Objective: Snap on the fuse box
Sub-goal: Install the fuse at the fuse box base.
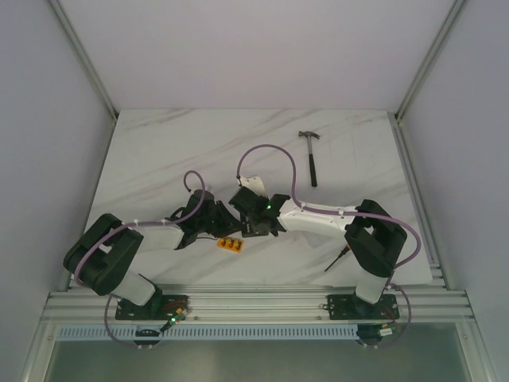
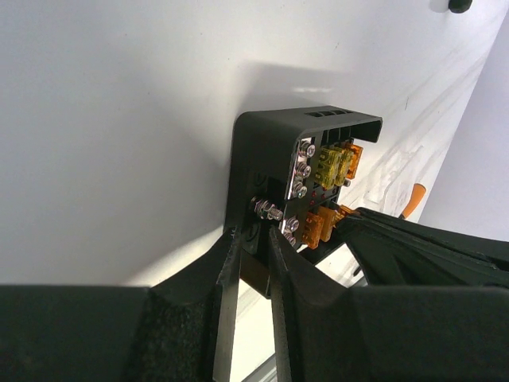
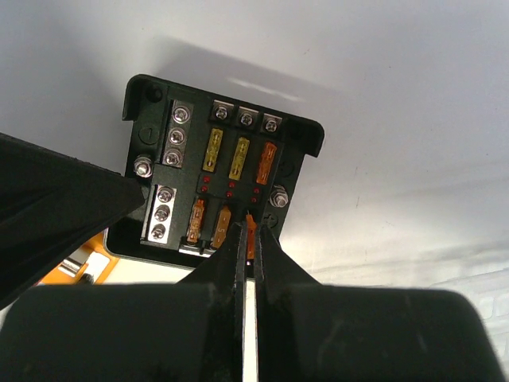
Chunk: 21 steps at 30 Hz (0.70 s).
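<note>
Fuse box (image 3: 231, 181): black, square, face uncovered; sits on the white marble table (image 1: 159, 151), a little toward 6 o'clock from its middle, mostly hidden in the top view beneath the two grippers. Flat or tipped up: cannot tell.

Left gripper (image 2: 254, 239): at the box's 9 o'clock side in the top view. Clamps the box's black edge wall between both fingers (image 2: 296, 278), one on either side and both touching. Closed on that rim, not on any fuse.

Right gripper (image 3: 248, 235): at the box's 3 o'clock side in the top view. Fingers pressed together with no gap, tips down on the box's face at the last orange fuse (image 3: 251, 225) of the lower row. Touches that fuse; whether it pinches it, cannot tell.

On the box's face, right wrist view: upper row of two yellow fuses (image 3: 215, 150) and one orange; lower row of orange ones; silver screw terminals (image 3: 180, 135) along the 9 o'clock side, more screws at 12 o'clock.

Elsewhere in the top view: small flat orange strip (image 1: 231, 243) just beside the box at 7 o'clock; hammer (image 1: 312, 155) well apart at 1 o'clock, head at the far end; thin pointed tool (image 1: 337, 259) at 4 o'clock, close by the right arm.
</note>
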Each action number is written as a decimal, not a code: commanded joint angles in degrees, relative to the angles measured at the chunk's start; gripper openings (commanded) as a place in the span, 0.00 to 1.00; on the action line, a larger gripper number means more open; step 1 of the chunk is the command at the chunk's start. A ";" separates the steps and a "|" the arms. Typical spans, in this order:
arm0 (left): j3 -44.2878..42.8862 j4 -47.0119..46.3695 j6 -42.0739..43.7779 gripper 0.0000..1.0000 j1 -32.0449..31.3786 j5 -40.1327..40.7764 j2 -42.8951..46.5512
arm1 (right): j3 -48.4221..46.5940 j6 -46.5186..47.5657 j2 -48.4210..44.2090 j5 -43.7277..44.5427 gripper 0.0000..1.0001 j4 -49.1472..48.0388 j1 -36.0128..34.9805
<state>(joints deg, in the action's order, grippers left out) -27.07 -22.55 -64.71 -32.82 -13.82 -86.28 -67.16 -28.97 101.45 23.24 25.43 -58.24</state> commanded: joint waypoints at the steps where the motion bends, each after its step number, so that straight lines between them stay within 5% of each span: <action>1: 0.88 0.86 -0.74 0.29 -0.49 0.43 0.18 | 2.17 -2.16 2.89 -1.39 0.00 4.38 -0.40; 21: -1.57 -1.19 -2.35 0.29 -0.49 1.00 -0.65 | -4.47 1.52 1.61 -2.78 0.00 3.96 3.18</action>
<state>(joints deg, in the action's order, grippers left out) -27.16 -23.05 -66.41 -33.04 -13.41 -86.30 -69.91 -28.25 102.50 20.56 27.53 -55.40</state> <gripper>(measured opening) 0.290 0.047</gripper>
